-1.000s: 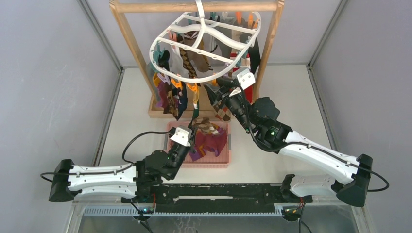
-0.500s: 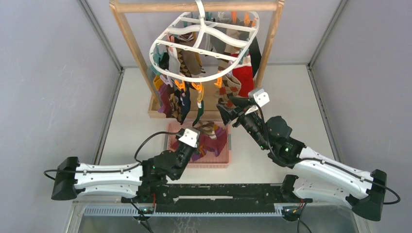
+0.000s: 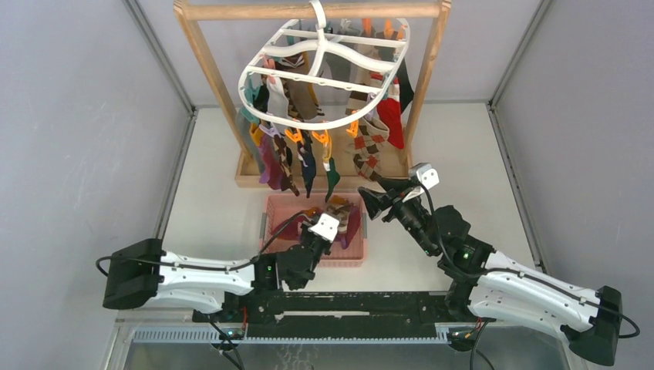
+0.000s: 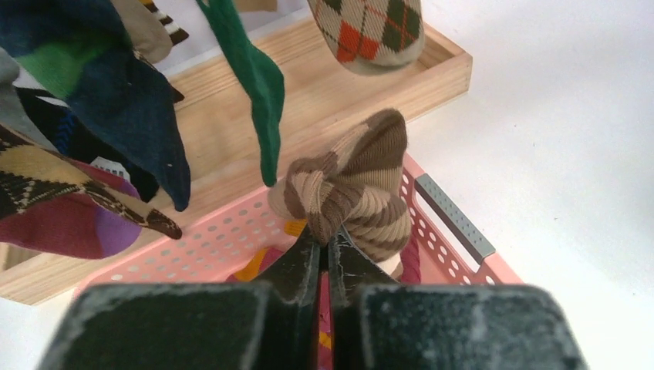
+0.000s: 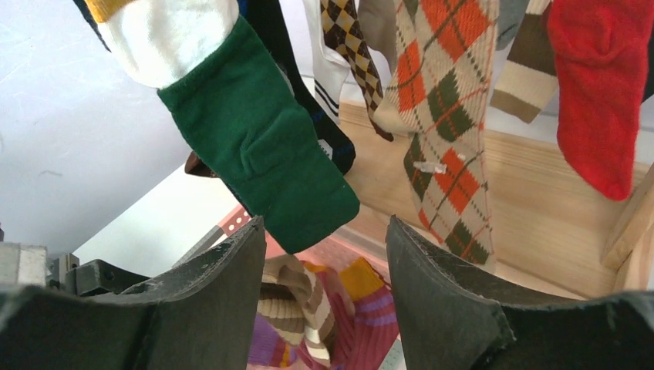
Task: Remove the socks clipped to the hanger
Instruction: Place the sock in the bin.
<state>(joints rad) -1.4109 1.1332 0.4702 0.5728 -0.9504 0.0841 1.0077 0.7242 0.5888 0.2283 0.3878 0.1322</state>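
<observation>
Brown-and-tan striped knit is what your left pincer (image 4: 325,245) has pressed between its tips: a bunched striped sock (image 4: 355,193), held low over the pink basket (image 4: 208,239), evidently so it can drop among the loose ones lying there. Your right pincer (image 5: 325,227) stands spread and empty, angled up at the dangling row. A green sock (image 5: 254,146) hangs just ahead of its fingers with an argyle sock (image 5: 443,154) beside that, but the pincer is drawing down and back from them. Beyond, the socks (image 3: 271,158) hang from orange clips under the white hanger (image 3: 321,48), hooked on the wooden stand (image 3: 207,69) at the far side of the surface (image 3: 463,154). Plenty are clipped on, so the job looks far from done.
</observation>
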